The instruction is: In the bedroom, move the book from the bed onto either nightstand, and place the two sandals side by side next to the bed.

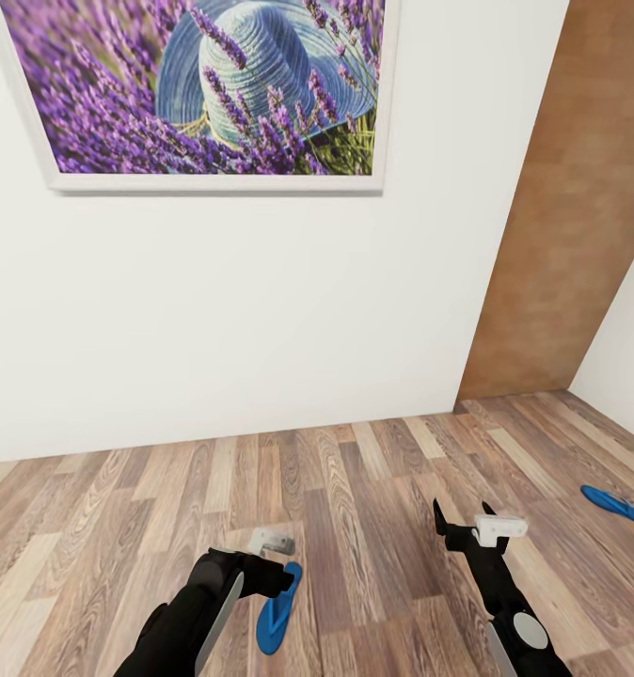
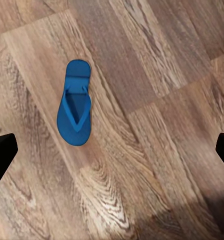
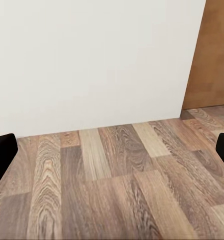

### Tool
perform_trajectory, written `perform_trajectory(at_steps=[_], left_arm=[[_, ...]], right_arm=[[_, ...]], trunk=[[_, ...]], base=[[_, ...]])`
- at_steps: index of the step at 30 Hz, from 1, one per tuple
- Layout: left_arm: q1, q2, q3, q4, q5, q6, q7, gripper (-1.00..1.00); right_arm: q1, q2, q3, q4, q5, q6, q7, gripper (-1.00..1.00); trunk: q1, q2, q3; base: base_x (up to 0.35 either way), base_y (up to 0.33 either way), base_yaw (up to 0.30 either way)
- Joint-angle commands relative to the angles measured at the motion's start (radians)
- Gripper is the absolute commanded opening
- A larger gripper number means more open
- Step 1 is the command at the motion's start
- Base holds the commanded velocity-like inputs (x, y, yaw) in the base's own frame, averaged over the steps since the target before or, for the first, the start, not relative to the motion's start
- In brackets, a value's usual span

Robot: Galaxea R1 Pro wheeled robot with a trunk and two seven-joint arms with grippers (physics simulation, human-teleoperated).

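One blue sandal (image 1: 279, 608) lies flat on the wood-plank floor, right under my left gripper (image 1: 274, 572). In the left wrist view this sandal (image 2: 74, 109) sits on the floor some way below the wide-apart fingertips (image 2: 2, 156), off to one side of the gap, so my left gripper (image 2: 112, 155) is open and empty. The other sandal (image 1: 618, 506) lies on the floor at the far right. My right gripper (image 1: 463, 515) hovers open above bare floor, holding nothing, its fingertips (image 3: 2, 155) far apart. The book, the bed and the nightstand are out of view.
A white wall (image 1: 261, 310) with a framed lavender-and-hat picture (image 1: 213, 89) stands close ahead. A brown wooden door (image 1: 571, 216) is at the right, with another white wall (image 1: 632, 338) beside it. Wood floor (image 1: 373, 489) runs between me and the wall.
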Motion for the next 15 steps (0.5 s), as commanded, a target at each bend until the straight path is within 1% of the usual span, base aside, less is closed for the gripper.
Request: perform_trajectory(at_steps=[1, 15], left_arm=[[0.000, 0.000, 0.000, -0.001, -0.003, 0.004, -0.004, 1.00], [0.000, 0.000, 0.000, -0.001, -0.003, 0.004, -0.005, 1.00]], right_arm=[[-0.001, 0.000, -0.001, 0.001, -0.004, -0.003, 0.005, 1.00], [-0.001, 0.000, -0.001, 0.001, -0.004, -0.003, 0.005, 1.00]], trunk=[[0.004, -0.008, -0.004], [0.057, -0.106, -0.048]], base=[[0.000, 0.000, 0.000], [0.000, 0.000, 0.000]])
